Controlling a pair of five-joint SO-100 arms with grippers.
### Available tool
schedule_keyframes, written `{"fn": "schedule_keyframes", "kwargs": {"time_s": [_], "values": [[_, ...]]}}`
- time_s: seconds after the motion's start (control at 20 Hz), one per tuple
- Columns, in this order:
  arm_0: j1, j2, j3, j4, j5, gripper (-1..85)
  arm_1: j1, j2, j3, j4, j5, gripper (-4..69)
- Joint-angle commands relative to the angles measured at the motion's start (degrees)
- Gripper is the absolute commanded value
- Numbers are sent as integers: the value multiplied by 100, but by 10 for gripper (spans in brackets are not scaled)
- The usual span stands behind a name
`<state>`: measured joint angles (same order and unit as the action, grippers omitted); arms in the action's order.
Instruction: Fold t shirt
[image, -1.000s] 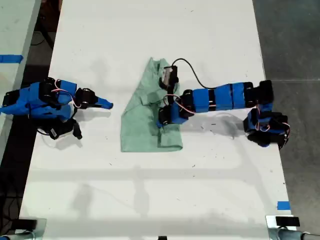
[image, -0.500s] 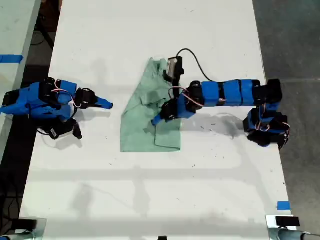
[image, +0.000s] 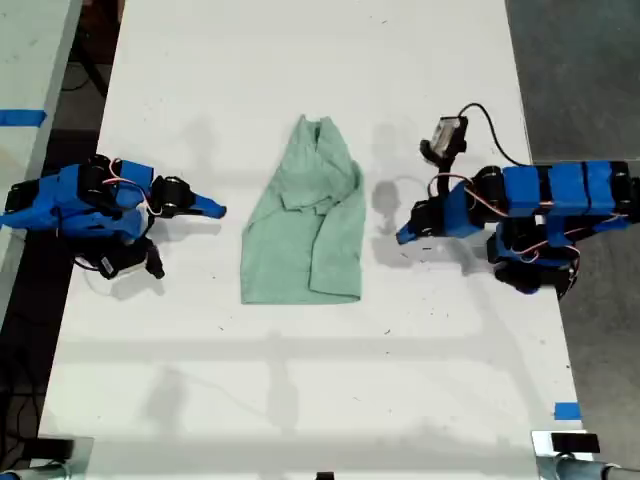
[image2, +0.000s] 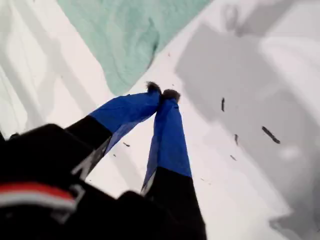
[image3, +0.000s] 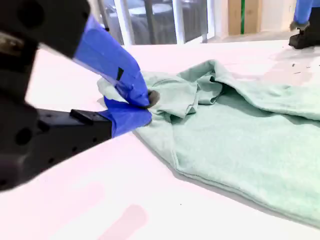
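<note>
Hovering over the white table (image: 300, 390) at the exterior view's left, my second gripper (image: 215, 209) is pointing at the t shirt (image: 305, 225) with its jaws closed on nothing, apart from the cloth. Lying folded at the table's middle, the shirt is narrowing toward the far end, its wide hem nearer the camera. Hovering at the exterior view's right, clear of the shirt, my first gripper (image: 402, 237) is holding its tips pressed together, empty.
</note>
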<state>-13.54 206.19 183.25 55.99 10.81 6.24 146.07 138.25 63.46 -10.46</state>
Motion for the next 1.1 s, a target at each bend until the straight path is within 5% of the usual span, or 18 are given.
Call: {"fn": "schedule_keyframes", "kwargs": {"time_s": [0.0,0.1,0.25,1.05], "values": [[18,35,44,-44,79,0,44,1687,1960,-536,158,12],[18,35,44,-53,79,0,-70,3155,2997,-492,132,12],[9,35,44,-62,88,0,-185,5423,3981,896,501,12],[35,35,53,-44,53,0,-44,5484,4017,1002,738,11]]}}
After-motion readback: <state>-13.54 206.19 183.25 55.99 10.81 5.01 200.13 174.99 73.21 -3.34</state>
